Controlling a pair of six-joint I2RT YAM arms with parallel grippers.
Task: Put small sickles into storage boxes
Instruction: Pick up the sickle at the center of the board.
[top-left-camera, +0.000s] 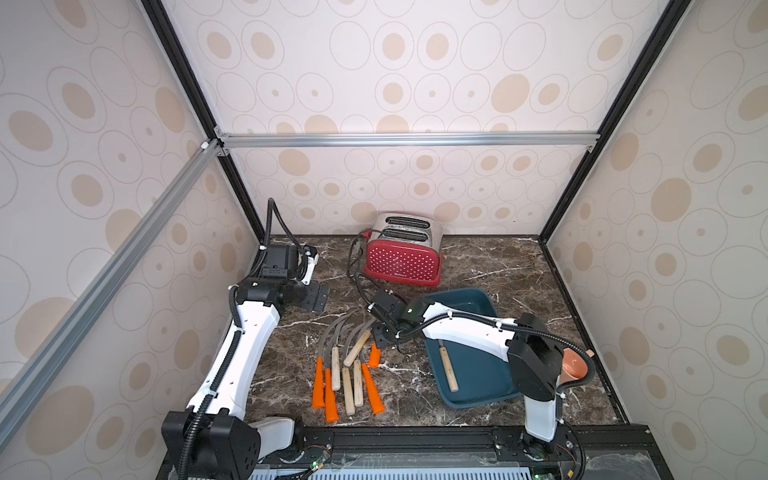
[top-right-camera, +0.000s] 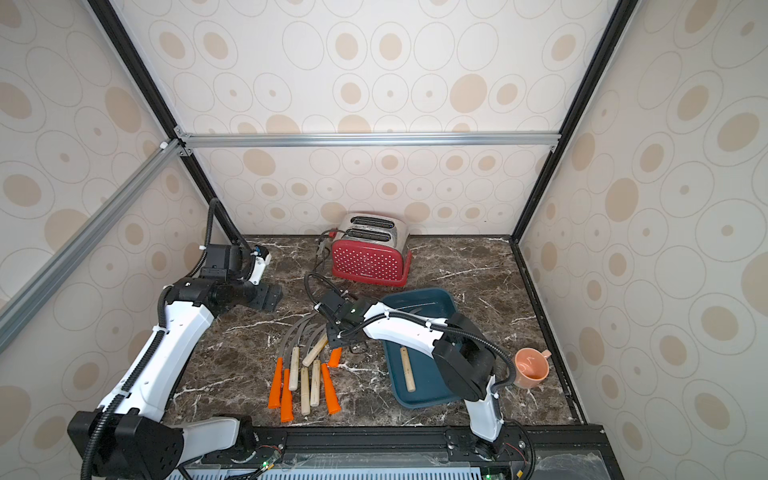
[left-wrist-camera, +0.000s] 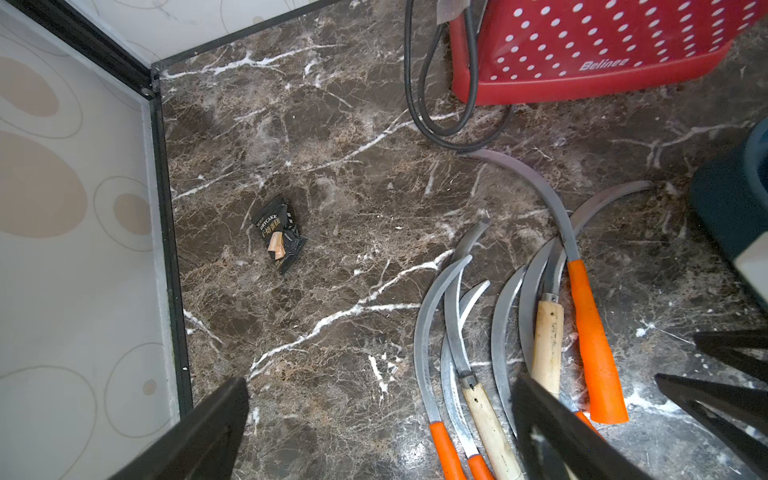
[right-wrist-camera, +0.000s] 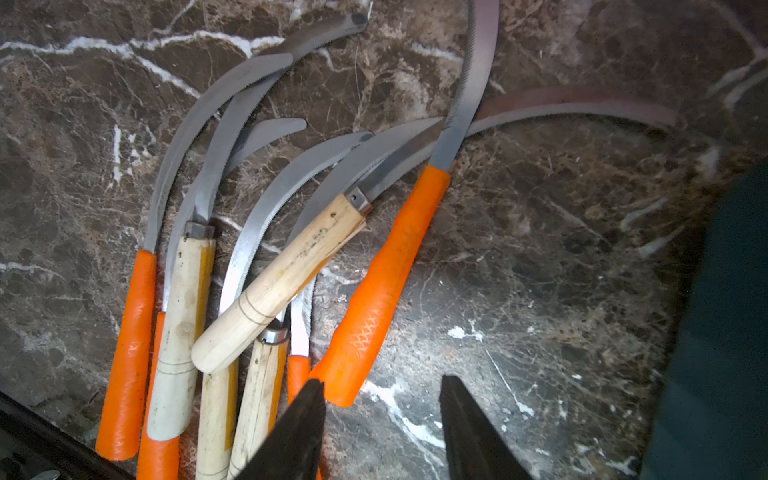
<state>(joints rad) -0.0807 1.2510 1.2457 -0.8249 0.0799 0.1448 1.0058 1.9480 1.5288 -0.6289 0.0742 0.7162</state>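
Several small sickles lie in a loose pile at the front middle of the marble table, with orange or pale wooden handles and overlapping grey blades. My right gripper stands open just over the pile's right edge. The butt of one orange-handled sickle lies below its fingertips. To the right lies the teal storage box, holding one wooden-handled sickle whose blade my right arm hides. My left gripper hangs open and empty at the back left.
A red dotted toaster stands at the back, and its black cord loops toward the pile. A pink cup sits by the right wall. A small black snack packet lies near the back left corner.
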